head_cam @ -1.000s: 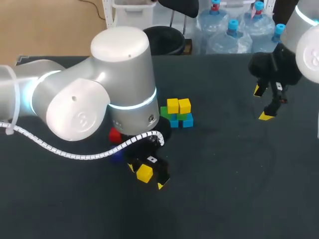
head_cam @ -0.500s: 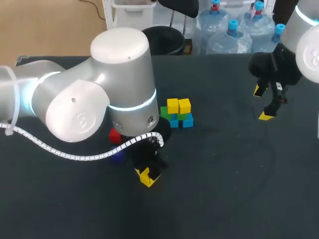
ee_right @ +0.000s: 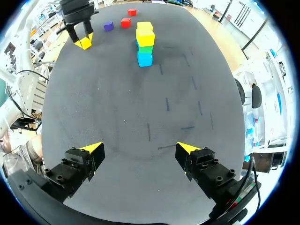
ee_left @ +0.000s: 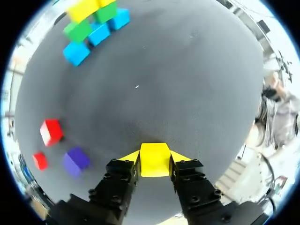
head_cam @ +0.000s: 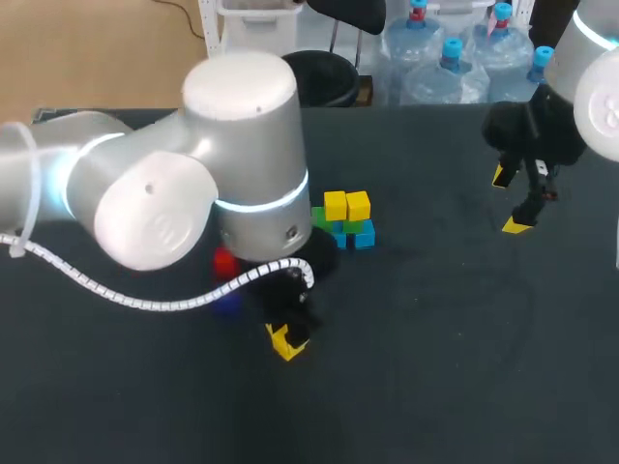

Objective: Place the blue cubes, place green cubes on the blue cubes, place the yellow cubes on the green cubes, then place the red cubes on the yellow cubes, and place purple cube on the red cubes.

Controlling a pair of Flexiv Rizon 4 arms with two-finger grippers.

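Left wrist view: yellow cube [ee_left: 154, 160] pinched between my left gripper [ee_left: 154, 163] fingers, low over the table [ee_left: 187, 93] toward its near edge. I'd lift clear, then lower it squarely onto the stack's [head_cam: 345, 220] green cubes [ee_left: 77, 29]. Right gripper [ee_right: 140, 152] hangs wide, empty.

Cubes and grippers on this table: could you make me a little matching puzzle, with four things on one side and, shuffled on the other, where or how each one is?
Things:
1. single yellow cube
2. purple cube
3. cube stack
4. right gripper

Places or states:
A. open, holding nothing, over the table
B. lying loose near the red cubes
C. clamped in the left gripper
D. layered blue, green, yellow from the bottom up

Pairs: 1-C, 2-B, 3-D, 4-A.
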